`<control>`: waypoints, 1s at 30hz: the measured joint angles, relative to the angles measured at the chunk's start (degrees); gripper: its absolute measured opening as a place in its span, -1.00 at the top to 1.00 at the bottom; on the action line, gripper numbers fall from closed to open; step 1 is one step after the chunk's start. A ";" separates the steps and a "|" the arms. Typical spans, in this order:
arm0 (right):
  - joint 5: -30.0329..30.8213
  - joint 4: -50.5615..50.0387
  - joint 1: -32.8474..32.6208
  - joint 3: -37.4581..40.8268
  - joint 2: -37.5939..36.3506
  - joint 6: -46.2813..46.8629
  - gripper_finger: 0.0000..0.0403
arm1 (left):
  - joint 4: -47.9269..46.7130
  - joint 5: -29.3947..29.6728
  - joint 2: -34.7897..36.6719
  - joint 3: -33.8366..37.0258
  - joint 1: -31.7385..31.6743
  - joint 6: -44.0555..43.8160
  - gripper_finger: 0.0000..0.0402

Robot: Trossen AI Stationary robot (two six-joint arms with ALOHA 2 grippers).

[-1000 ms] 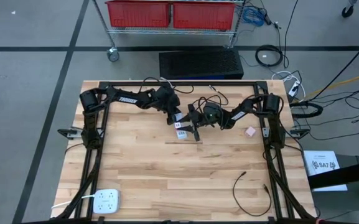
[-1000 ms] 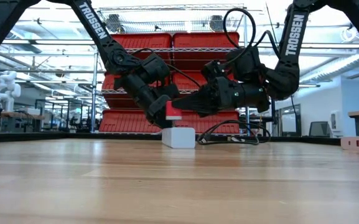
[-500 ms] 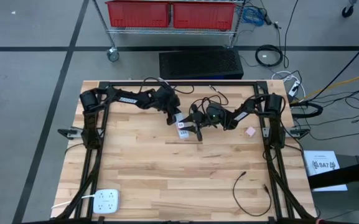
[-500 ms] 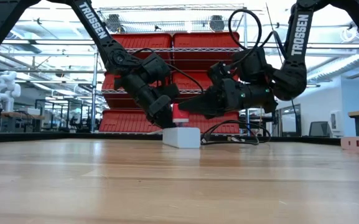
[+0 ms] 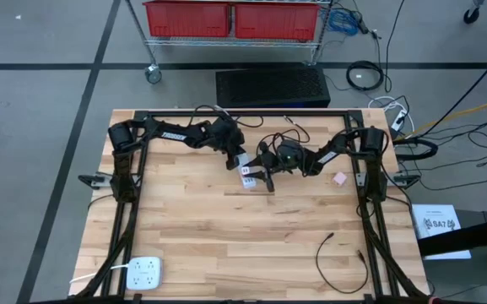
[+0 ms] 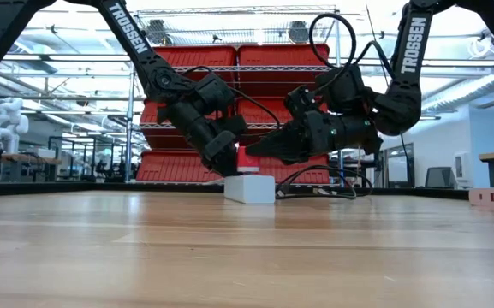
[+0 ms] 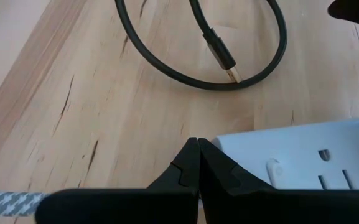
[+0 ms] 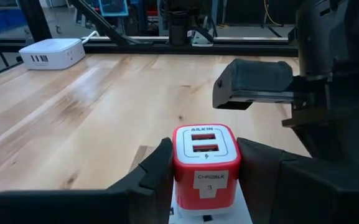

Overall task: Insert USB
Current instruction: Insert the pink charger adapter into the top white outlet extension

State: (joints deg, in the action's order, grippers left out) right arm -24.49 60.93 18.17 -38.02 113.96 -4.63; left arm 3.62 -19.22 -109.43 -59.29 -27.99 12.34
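Observation:
A red USB charger (image 8: pixel 204 155) with two ports on its face stands on a white power strip (image 6: pixel 248 188) at the table's far middle. My right gripper (image 8: pixel 204 149) reaches in from the right and is shut on the charger. My left gripper (image 7: pixel 198 146) comes from the left, slanting down, shut, with its tips at the strip's end (image 7: pixel 229 142). A black USB cable (image 7: pixel 167 62) lies looped on the wood just past the strip, its metal plug (image 7: pixel 224 62) free. My left gripper's shut fingertips (image 6: pixel 226 171) sit against the strip's left end, slanting down from the table's left; whether they bear down on it I cannot tell. My right gripper pinches the red charger's two side faces (image 8: pixel 176 158) between its fingers, nearly level from the table's right. The charger stands upright, ports toward the wrist camera, its underside on the strip's top (image 8: pixel 211 215).
A white multi-port hub (image 5: pixel 144 272) lies at the near left corner. A loose black cable (image 5: pixel 336 253) curls at the near right. A small pink block (image 5: pixel 339 178) sits right of my right arm. More black cables (image 5: pixel 285 131) lie near the far edge.
My right gripper has sunk a little, bringing the red charger from above the strip down onto its top. My left gripper has kept still at the strip's end.

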 joint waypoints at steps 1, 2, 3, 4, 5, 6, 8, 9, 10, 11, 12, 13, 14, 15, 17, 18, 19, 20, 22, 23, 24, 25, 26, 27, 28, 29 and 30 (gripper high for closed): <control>0.06 -0.32 0.00 0.00 0.00 -0.08 0.42 | 0.00 0.00 0.00 -0.02 0.00 0.00 0.99; 0.12 -0.44 0.00 0.00 0.00 -0.07 0.42 | 0.00 0.00 0.00 0.00 0.00 -0.02 0.99; 0.23 -0.46 0.00 0.00 0.00 0.06 0.42 | 0.00 0.00 0.00 -0.01 0.00 -0.01 0.99; 0.48 -0.53 0.00 0.00 0.00 0.39 0.42 | -0.01 0.00 0.00 -0.02 0.00 0.00 0.99; 1.07 -0.79 -0.02 0.00 0.00 0.78 0.42 | 0.03 0.00 0.01 -0.02 0.00 0.00 0.99; 1.39 -1.27 0.02 0.00 0.00 0.89 0.42 | 0.05 0.00 0.01 -0.02 0.00 0.00 0.99; 1.48 -2.44 0.13 -0.02 0.00 1.01 0.42 | 0.04 0.04 0.02 -0.02 0.00 0.00 0.99; 1.57 -2.80 0.13 -0.02 -0.03 1.06 0.42 | 0.06 0.04 0.02 -0.02 0.00 0.00 0.99; 1.70 -3.02 0.13 -0.02 -0.03 1.44 0.42 | 0.07 0.04 0.02 -0.02 0.00 0.00 0.99; 2.12 -3.13 0.13 -0.02 -0.03 2.02 0.42 | 0.09 0.07 0.02 -0.02 0.00 0.02 0.99; 2.40 -3.45 0.13 -0.09 -0.03 2.54 0.42 | 0.11 0.07 0.02 -0.02 -0.02 0.02 0.99; 2.45 -4.22 0.13 -0.37 -0.03 3.14 0.42 | 0.11 0.08 0.02 -0.02 -0.04 0.02 0.99; 2.48 -5.18 0.13 -0.80 -0.03 3.67 0.42 | 0.13 0.23 0.02 -0.04 -0.04 0.02 0.99; 2.50 -6.37 0.13 -1.40 -0.05 4.01 0.42 | 0.11 0.29 0.04 -0.04 -0.04 0.04 0.99; 2.73 -9.77 -0.10 -3.03 -0.09 4.14 0.42 | 0.07 0.37 0.07 -0.04 -0.09 0.04 0.99; 2.84 -11.63 -0.21 -3.98 -0.10 4.00 0.42 | 0.05 0.40 0.07 -0.04 -0.09 0.05 0.99; 2.89 -13.40 -0.28 -4.89 -0.11 3.74 0.42 | 0.03 0.44 0.07 -0.04 -0.11 0.07 0.99; 2.88 -15.19 -0.31 -5.78 -0.12 3.31 0.42 | 0.00 0.45 0.07 -0.04 -0.09 0.07 0.99; 2.86 -18.12 -0.31 -7.23 -0.14 2.39 0.42 | -0.13 0.46 0.09 -0.04 -0.11 0.07 0.99; 2.87 -18.60 -0.33 -7.54 -0.16 2.04 0.42 | -0.15 0.50 0.09 -0.04 -0.11 0.07 0.99; 2.87 -18.88 -0.33 -7.63 -0.16 1.60 0.42 | -0.15 0.50 0.09 -0.04 -0.11 0.07 0.99; 2.87 -19.06 -0.33 -7.63 -0.16 1.41 0.42 | -0.17 0.50 0.09 -0.04 -0.11 0.07 0.99; 2.89 -19.42 -0.33 -7.64 -0.17 1.21 0.42 | -0.15 0.52 0.09 -0.04 -0.11 0.07 0.99; 2.95 -20.00 -0.33 -7.71 -0.21 0.92 0.42 | -0.15 0.50 0.09 -0.04 -0.11 0.08 0.99; 3.11 -20.60 -0.33 -7.74 -0.24 0.59 0.42 | -0.15 0.50 0.09 -0.04 -0.11 0.11 0.99; 3.52 -21.02 -0.33 -7.74 -0.27 0.19 0.42 | -0.15 0.48 0.09 -0.04 -0.11 0.11 0.99; 4.04 -21.39 -0.35 -7.74 -0.31 -0.33 0.42 | -0.15 0.48 0.09 -0.04 -0.11 0.11 0.99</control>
State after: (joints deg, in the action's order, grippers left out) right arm -20.45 39.53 17.82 -45.76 113.64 -4.96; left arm 3.46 -18.74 -109.34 -59.33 -28.10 12.45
